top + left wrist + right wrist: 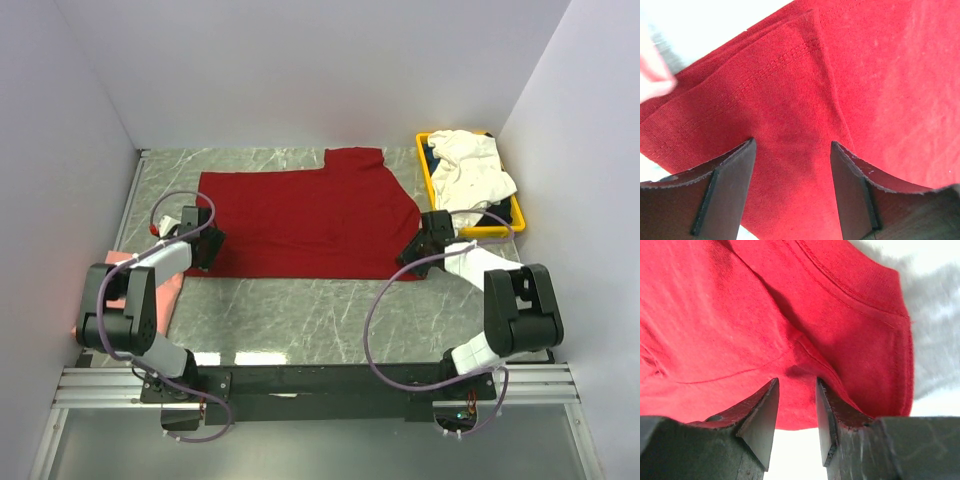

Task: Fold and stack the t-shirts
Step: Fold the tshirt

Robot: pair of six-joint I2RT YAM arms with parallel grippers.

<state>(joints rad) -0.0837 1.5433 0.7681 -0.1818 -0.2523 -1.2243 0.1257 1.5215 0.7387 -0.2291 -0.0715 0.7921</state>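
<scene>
A large dark red t-shirt (300,215) lies spread flat on the marble table. My left gripper (207,240) is at its near left corner; in the left wrist view it (792,145) stands open, jaws wide, over the hemmed red cloth (865,75). My right gripper (410,258) is at the near right corner. In the right wrist view it (796,382) has a narrower gap, open, with the edge of the red cloth (715,315) beneath the tips. A salmon-pink t-shirt (170,290) lies under my left arm. A white t-shirt (470,170) is heaped in the bin.
The yellow plastic bin (427,178) stands at the back right, close behind my right gripper, with dark cloth under the white shirt. White walls close the table on the left, back and right. Bare marble (300,310) runs between the red shirt and the arm bases.
</scene>
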